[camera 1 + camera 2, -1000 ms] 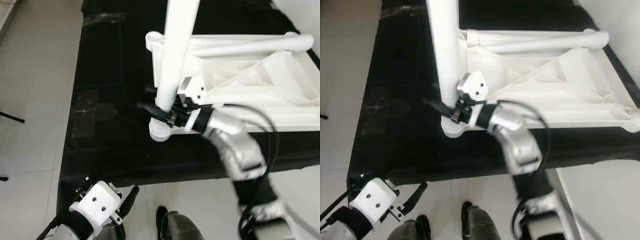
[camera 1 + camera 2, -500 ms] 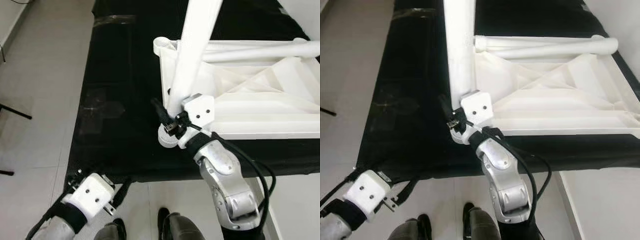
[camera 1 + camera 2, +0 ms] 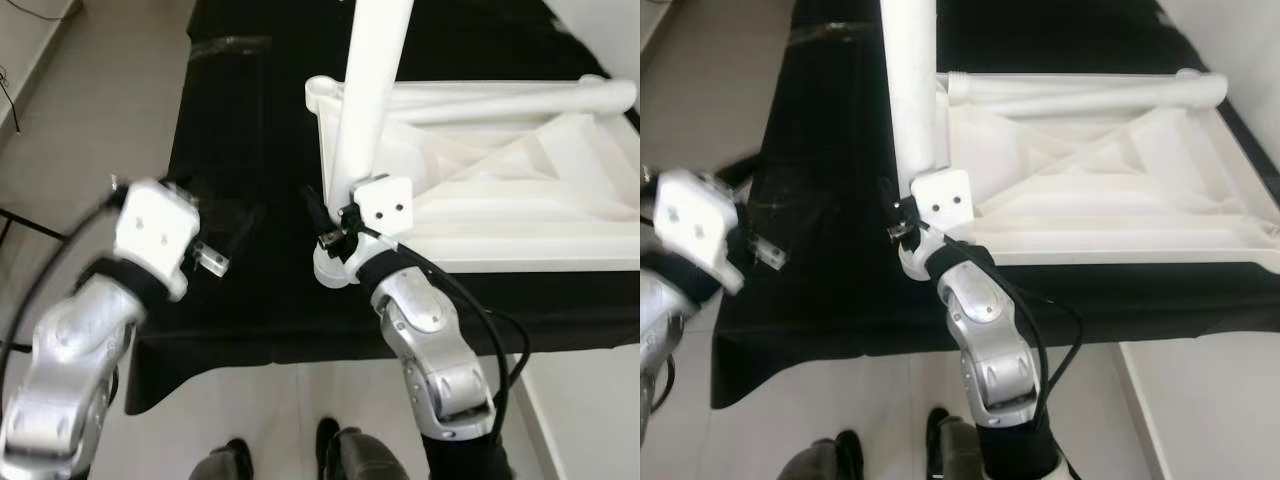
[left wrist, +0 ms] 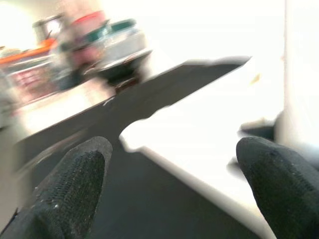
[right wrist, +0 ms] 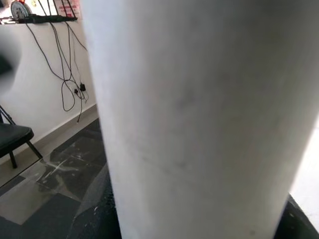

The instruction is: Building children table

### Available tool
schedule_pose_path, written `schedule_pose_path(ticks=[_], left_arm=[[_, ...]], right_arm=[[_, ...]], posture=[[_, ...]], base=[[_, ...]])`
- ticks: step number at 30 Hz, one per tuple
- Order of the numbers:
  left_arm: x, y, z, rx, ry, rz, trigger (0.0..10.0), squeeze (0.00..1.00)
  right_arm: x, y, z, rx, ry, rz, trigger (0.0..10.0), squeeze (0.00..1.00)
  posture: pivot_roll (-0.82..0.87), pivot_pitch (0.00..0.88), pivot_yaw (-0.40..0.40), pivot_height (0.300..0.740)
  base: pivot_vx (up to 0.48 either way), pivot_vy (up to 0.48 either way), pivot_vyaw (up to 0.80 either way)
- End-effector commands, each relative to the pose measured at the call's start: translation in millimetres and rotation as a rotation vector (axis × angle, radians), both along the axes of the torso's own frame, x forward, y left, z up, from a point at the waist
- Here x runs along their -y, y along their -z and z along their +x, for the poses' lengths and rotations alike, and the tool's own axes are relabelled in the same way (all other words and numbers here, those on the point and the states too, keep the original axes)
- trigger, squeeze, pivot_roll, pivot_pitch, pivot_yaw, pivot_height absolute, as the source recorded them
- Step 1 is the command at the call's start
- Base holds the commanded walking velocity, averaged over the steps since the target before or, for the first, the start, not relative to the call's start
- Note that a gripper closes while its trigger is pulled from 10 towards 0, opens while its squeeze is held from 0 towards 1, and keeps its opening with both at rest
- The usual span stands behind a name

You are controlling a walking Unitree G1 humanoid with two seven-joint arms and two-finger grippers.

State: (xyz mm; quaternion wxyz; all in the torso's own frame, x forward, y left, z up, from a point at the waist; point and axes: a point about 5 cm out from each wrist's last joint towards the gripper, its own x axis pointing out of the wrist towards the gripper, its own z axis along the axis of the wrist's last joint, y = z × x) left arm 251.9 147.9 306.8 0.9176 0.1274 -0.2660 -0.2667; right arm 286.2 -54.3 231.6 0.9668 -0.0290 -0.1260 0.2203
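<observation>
Nearest, the left gripper [image 3: 235, 235] hangs wide open and empty above the black cloth [image 3: 250, 130]. Beyond it, the right gripper [image 3: 325, 222] is clamped on the upright white leg [image 3: 365, 110] at the near corner socket [image 3: 330, 268] of the upturned tabletop [image 3: 520, 200]. Keep the leg vertical and press straight down, bracing it with the free hand.
</observation>
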Motion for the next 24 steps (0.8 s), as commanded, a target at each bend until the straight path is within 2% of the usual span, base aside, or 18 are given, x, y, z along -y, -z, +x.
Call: schedule_pose_path(ticks=[1, 2, 3, 4, 5, 6, 7, 12, 15, 16, 17, 18, 20, 22, 24], left_arm=[[5.3, -3, 0.0, -0.033, 0.087, -0.023, 10.0, 0.00], [12.8, -16, 4.2, -0.035, 0.183, -0.043, 10.0, 0.00], [12.8, -16, 4.2, -0.035, 0.183, -0.043, 10.0, 0.00], [17.8, -25, 6.4, -0.036, 0.250, -0.054, 10.0, 0.00], [23.7, -35, 10.8, -0.056, 0.338, -0.067, 10.0, 0.84], [23.7, -35, 10.8, -0.056, 0.338, -0.067, 10.0, 0.84], [29.2, -45, 15.2, -0.086, 0.429, -0.085, 10.0, 1.00], [41.8, -68, 23.3, -0.156, 0.623, -0.113, 10.0, 1.00], [46.3, -76, 28.0, -0.189, 0.672, -0.109, 10.0, 1.00], [48.9, -80, 29.9, -0.202, 0.699, -0.106, 10.0, 0.65], [50.8, -82, 30.4, -0.210, 0.725, -0.092, 10.0, 0.00], [50.8, -82, 30.4, -0.210, 0.725, -0.092, 10.0, 0.00], [53.9, -85, 27.1, -0.201, 0.791, -0.020, 10.0, 0.00], [53.5, -87, 26.5, -0.197, 0.803, -0.004, 10.0, 0.00], [43.1, -94, 18.2, -0.189, 0.848, 0.073, 10.0, 0.00]], right_arm=[[-8.6, 35, 1.7, -0.178, -0.031, -0.034, 10.0, 0.00], [-10.9, 34, 1.7, -0.175, -0.037, -0.031, 10.0, 0.00], [-10.9, 34, 1.7, -0.175, -0.037, -0.031, 10.0, 0.00], [-12.5, 34, 1.8, -0.173, -0.041, -0.030, 10.0, 0.00], [-14.8, 33, 2.0, -0.169, -0.047, -0.027, 10.0, 0.00], [-14.8, 33, 2.0, -0.169, -0.047, -0.027, 10.0, 0.00], [-16.9, 33, 2.1, -0.166, -0.051, -0.026, 10.0, 0.00], [-21.5, 31, 2.7, -0.155, -0.062, -0.022, 10.0, 0.00], [-23.0, 30, 2.8, -0.151, -0.065, -0.019, 10.0, 0.00], [-24.0, 29, 2.7, -0.150, -0.068, -0.017, 10.0, 0.00], [-25.1, 29, 2.4, -0.148, -0.072, -0.015, 10.0, 0.00], [-25.1, 29, 2.4, -0.148, -0.072, -0.015, 10.0, 0.00], [-27.5, 28, 1.8, -0.145, -0.078, -0.012, 10.0, 0.00], [-28.6, 28, 1.8, -0.143, -0.081, -0.012, 10.0, 0.00], [-31.0, 26, 2.3, -0.137, -0.088, -0.006, 10.0, 0.00]], posture=[[-0.18, 0.255, -0.044, 0.740], [-0.18, 0.256, -0.042, 0.740], [-0.18, 0.256, -0.042, 0.740], [-0.18, 0.253, -0.041, 0.740], [-0.18, 0.253, -0.040, 0.740], [-0.18, 0.253, -0.040, 0.740], [-0.18, 0.251, -0.037, 0.740], [-0.18, 0.244, -0.027, 0.740], [-0.18, 0.244, -0.026, 0.740], [-0.18, 0.245, -0.024, 0.740], [-0.18, 0.245, -0.023, 0.740], [-0.18, 0.245, -0.023, 0.740], [-0.18, 0.244, -0.020, 0.740], [-0.18, 0.245, -0.018, 0.740], [-0.18, 0.246, -0.017, 0.740]], base=[[0.000, 0.000, 0.00], [0.000, 0.000, 0.00], [0.000, 0.000, 0.00], [0.000, 0.000, 0.00], [0.000, 0.000, 0.00], [0.000, 0.000, 0.00], [0.000, 0.000, 0.00], [0.000, 0.000, 0.00], [0.000, 0.000, 0.00], [0.000, 0.000, 0.00], [0.000, 0.000, 0.00], [0.000, 0.000, 0.00], [0.000, 0.000, 0.00], [0.000, 0.000, 0.00], [0.000, 0.000, 0.00]])
